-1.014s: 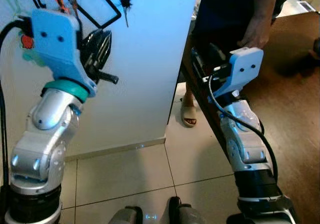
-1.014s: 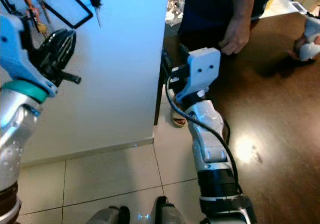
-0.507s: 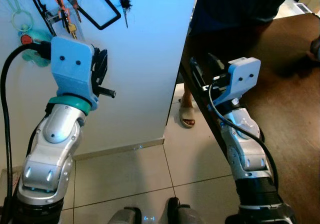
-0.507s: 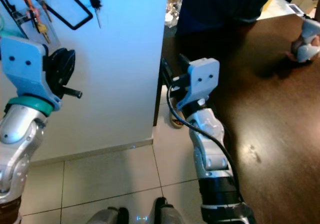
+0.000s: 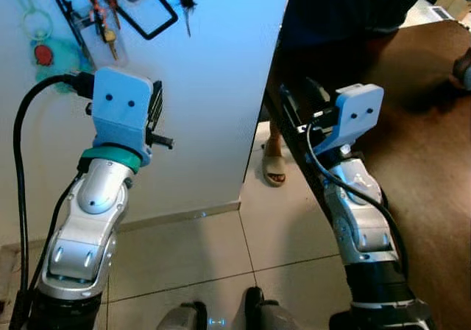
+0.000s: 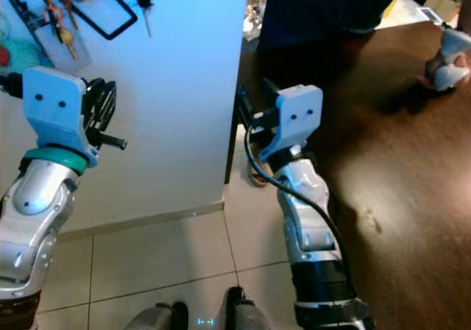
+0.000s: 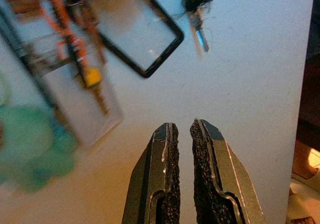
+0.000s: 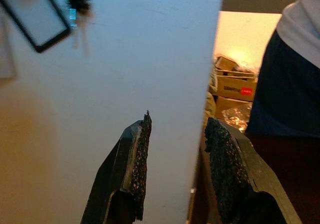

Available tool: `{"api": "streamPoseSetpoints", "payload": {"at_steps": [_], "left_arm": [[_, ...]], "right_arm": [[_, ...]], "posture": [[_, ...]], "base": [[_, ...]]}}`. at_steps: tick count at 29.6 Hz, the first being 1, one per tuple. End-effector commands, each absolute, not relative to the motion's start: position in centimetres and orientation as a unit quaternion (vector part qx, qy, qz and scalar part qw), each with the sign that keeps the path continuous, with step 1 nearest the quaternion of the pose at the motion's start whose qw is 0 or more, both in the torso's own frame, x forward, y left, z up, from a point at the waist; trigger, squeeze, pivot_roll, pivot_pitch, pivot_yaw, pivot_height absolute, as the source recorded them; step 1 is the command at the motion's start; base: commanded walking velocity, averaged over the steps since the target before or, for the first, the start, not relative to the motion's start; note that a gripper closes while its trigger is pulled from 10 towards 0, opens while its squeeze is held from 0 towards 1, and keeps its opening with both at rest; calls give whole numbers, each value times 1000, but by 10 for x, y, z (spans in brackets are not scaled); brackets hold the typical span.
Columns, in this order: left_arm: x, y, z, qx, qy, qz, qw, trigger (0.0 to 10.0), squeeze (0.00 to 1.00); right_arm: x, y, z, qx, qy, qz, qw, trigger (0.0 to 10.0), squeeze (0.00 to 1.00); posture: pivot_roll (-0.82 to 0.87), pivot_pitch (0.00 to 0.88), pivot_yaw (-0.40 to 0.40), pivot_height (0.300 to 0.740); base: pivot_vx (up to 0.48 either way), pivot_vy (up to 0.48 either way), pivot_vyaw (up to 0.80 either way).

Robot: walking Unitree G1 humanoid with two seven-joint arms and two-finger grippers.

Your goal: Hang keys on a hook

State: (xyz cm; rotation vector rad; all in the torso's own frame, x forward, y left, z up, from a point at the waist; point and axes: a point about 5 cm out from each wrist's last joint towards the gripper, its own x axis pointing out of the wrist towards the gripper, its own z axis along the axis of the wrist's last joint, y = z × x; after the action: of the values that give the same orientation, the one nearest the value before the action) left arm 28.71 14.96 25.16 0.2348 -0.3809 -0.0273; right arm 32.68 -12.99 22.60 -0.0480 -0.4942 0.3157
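A bunch of keys [image 7: 92, 78] with a yellow head and an orange strap [image 5: 94, 6] hangs from the top of the white wall [image 5: 221, 87], among other hung items. My left gripper [image 7: 181, 130] is raised in front of the wall, below and to the right of the keys and apart from them. Its fingers [image 5: 156, 107] are shut with nothing between them. My right gripper [image 8: 175, 129] stands open and empty at the wall's corner, beside the dark table edge [image 5: 294, 135].
A black frame [image 7: 137, 31], a tasselled key [image 7: 196, 9], a clear card sleeve [image 7: 75, 101], a red tag [image 5: 44, 53] and a teal shape [image 7: 30, 149] hang nearby. A person [image 5: 331, 13] stands behind the brown table [image 5: 430, 160], with a sandalled foot [image 5: 276, 169] on the tiled floor [image 5: 191, 249].
My left arm has come down and away from the hung items, leaving the keys on the wall. The person's hand has left the table edge. The right arm has barely moved.
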Motion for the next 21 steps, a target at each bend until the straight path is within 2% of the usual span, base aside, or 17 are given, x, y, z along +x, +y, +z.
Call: {"api": "streamPoseSetpoints", "payload": {"at_steps": [1,21], "left_arm": [[289,151,246,120,-185,-8,975,10000,0],[294,148,243,126,-192,-12,973,10000,0]], "right_arm": [[325,-127,226,-20,-246,159,956,10000,0],[321,-128,218,-22,-235,154,959,10000,0]], "posture": [[43,93,67,740],[38,74,63,740]], "base": [[-375,0,0],[-375,0,0]]}}
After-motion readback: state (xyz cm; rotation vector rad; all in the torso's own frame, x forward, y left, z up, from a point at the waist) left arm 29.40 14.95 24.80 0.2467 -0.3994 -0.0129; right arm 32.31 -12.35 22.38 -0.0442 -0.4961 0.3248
